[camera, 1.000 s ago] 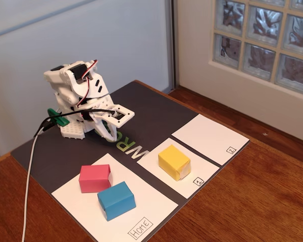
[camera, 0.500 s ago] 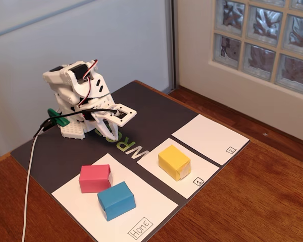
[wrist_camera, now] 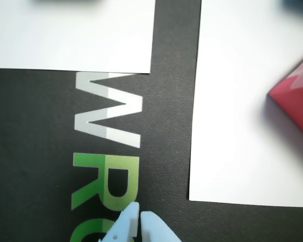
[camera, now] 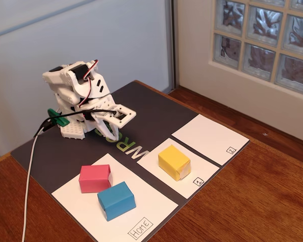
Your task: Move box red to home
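Note:
The red box (camera: 95, 178) lies on the large white HOME sheet (camera: 80, 209), at its far left part, next to a blue block (camera: 116, 200). In the wrist view a corner of the red box (wrist_camera: 298, 98) shows at the right edge on the HOME sheet (wrist_camera: 232, 126). My gripper (camera: 112, 136) is folded low near the arm's base, over the dark mat's lettering, well away from the red box. In the wrist view its fingertips (wrist_camera: 140, 214) are together with nothing between them.
A yellow block (camera: 174, 162) stands on the white sheet marked 1 (camera: 204, 171). The sheet marked 2 (camera: 209, 138) lies beyond it. A dark mat (camera: 65, 151) covers the wooden table (camera: 252, 201). A white cable (camera: 28, 191) runs along the left.

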